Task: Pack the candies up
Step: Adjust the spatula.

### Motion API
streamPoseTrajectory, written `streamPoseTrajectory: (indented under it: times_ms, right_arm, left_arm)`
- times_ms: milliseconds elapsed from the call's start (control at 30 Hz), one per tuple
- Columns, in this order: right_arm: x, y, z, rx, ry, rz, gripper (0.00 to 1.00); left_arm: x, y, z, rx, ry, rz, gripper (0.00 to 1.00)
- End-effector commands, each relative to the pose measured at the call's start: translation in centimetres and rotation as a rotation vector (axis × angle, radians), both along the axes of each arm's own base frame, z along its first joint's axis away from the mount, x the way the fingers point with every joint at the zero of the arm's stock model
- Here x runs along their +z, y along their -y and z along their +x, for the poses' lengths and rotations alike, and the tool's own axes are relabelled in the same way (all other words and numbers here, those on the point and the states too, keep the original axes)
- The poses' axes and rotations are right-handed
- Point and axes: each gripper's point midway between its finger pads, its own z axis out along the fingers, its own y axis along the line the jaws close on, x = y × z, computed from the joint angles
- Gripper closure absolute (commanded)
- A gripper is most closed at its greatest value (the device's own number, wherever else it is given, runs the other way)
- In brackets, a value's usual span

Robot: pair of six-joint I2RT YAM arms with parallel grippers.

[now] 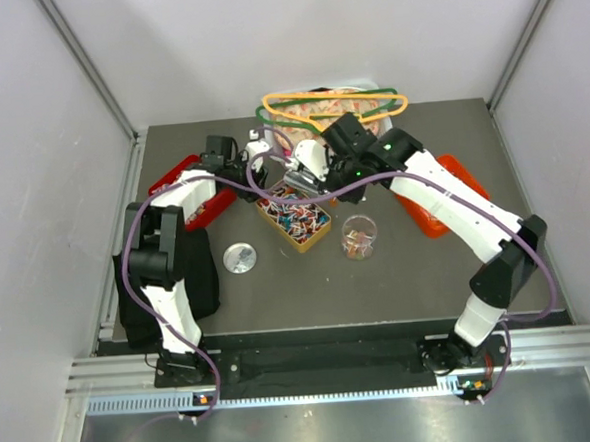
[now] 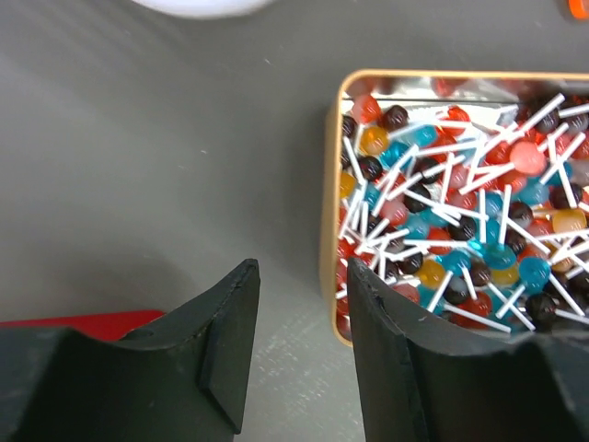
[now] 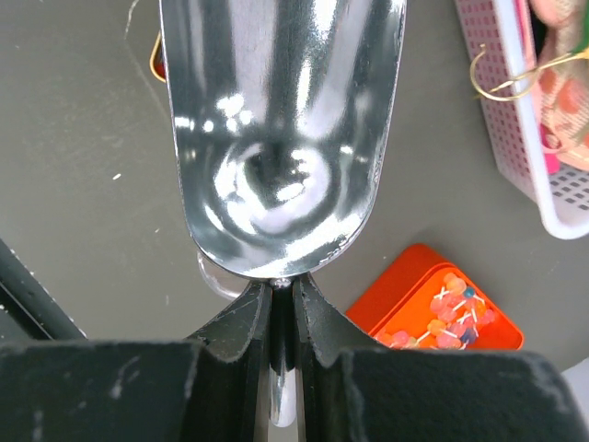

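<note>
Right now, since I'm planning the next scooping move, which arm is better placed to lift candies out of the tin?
The right. The right gripper is shut on the scoop, which is empty and close to the tin of candies. The left gripper hangs open beside the tin, holding nothing.

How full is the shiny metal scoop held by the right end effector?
Empty: the shiny metal scoop shows only bare reflective metal inside, nothing lying in it.

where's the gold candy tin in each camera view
top external: gold candy tin mid-table, just left of the clear cup.
left wrist: right side, heaped with candies.
right wrist: not clearly in it; the scoop blocks the middle.
shared landmark: the grey table.
</note>
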Motion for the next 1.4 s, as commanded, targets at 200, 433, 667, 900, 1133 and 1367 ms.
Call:
streamPoseTrajectory:
  times_ms: [200,433,667,900,1133,1367]
  right_arm:
    - [-2.7,-1.0,1.9,0.012,0.06,-0.166,1.0]
    - [-4.4,-1.3,1.6,0.044,0.052,-0.224,1.0]
    - [-0.4,-2.4,-1.8,0.135,0.032,-0.037,1.0]
    - [-1.4,-1.5,-6.2,0.248,-0.093,-0.003,1.0]
    - [-3.9,-0.5,-2.3,0.111,0.017,-0.111,1.0]
    - [-4.8,-1.7,0.3,0.039,0.068,-0.126,1.0]
  left_arm:
    - [-0.7,0.7,-0.7,-0.061,-0.023,-0.025,0.55]
    - [-0.1,1.1,-0.6,-0.025,-0.037,-0.078,0.57]
    - [2.3,1.0,0.6,0.057,-0.025,-0.18,0.32]
    - [8.2,1.7,3.3,0.146,-0.005,-0.375,0.28]
    - [15.0,3.9,1.8,0.096,-0.04,-0.62,0.29]
    - [17.8,5.1,-1.1,0.023,-0.097,-0.73,0.31]
